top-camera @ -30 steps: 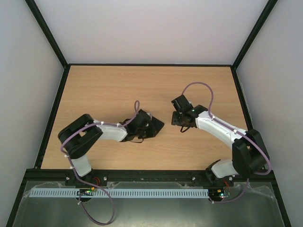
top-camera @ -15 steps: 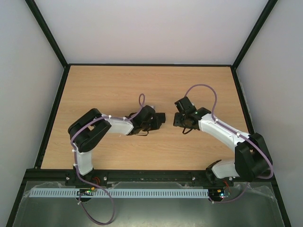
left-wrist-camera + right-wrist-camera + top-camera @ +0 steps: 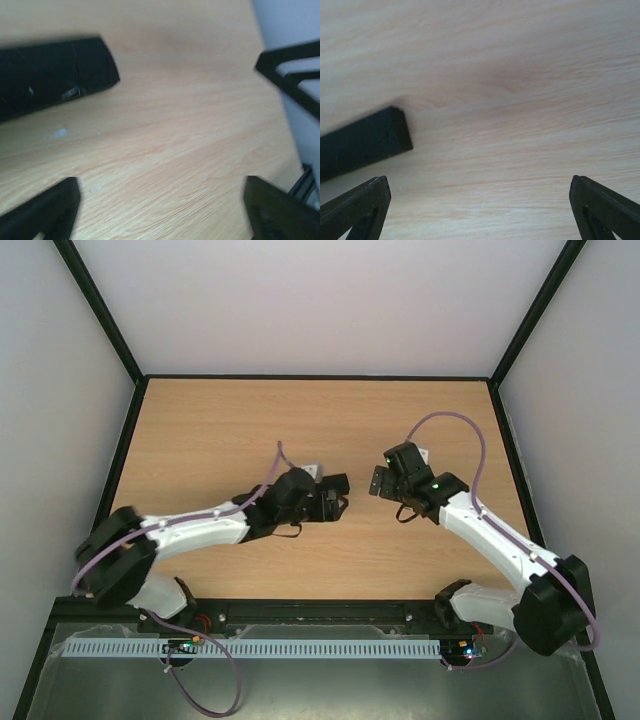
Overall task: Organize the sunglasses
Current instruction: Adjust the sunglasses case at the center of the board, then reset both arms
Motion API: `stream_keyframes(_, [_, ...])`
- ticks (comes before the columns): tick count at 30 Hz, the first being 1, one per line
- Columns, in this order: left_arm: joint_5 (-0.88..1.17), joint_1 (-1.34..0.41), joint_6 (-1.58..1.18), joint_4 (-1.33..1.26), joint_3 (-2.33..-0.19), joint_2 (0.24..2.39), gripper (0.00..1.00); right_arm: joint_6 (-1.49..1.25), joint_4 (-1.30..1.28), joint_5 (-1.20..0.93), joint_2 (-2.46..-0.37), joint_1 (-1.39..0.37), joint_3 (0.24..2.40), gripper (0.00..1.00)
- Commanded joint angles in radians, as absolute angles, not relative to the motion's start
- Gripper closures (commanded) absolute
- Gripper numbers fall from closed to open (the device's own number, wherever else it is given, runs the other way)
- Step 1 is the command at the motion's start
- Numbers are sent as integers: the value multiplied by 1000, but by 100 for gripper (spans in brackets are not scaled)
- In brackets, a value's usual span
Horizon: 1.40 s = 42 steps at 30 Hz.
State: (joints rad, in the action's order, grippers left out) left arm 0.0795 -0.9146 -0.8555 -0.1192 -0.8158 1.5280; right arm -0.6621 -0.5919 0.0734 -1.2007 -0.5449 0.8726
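The sunglasses do not show in any view. A black oblong case [image 3: 55, 70] lies on the wooden table, ahead and to the left of my left gripper [image 3: 160, 200]. That gripper is open, with only bare wood between its fingers. One end of the case [image 3: 367, 142] also shows at the left of the right wrist view, apart from my right gripper [image 3: 480, 197], which is wide open over bare wood. From above, the case [image 3: 338, 486] is a dark shape between the left gripper [image 3: 328, 504] and the right gripper [image 3: 381, 483], hard to separate from the left fingers.
The wooden table [image 3: 220, 430] is ringed by a black frame [image 3: 110, 480] and pale walls. A frame post [image 3: 292, 75] and the wall show at the right of the left wrist view. Purple cables loop over both arms.
Both grippers have opened wider. The left arm has stretched out low across the table, and the right gripper has drawn back a little to the right, away from the case.
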Motion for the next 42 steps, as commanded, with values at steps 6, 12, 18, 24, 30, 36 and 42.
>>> stream_keyframes(6, [-185,-715,-722,127,-779,1175,1,-584,-414,459,-981,-517,812,1])
stream_keyframes(12, [-187,-465,-629,-99,-545,955,1,-442,-33,629,-843,-500,592,1])
stream_keyframes(18, [-247,-317,-451,-222,-472,954,1,-366,261,609,-925,-329,445,1])
stream_keyframes(24, [-145,-145,-329,-461,-354,1035,1,-393,527,504,-1107,-146,364,1])
stream_keyframes(30, [-67,-49,-296,-587,-378,1170,1,-365,696,503,-1294,-74,377,1])
stream_keyframes(36, [-137,-21,-198,-642,-404,1236,0,-350,887,520,-1387,-67,328,1])
stream_keyframes(42, [-101,3,-141,-911,-309,1371,0,-278,1127,517,-1444,-64,251,1])
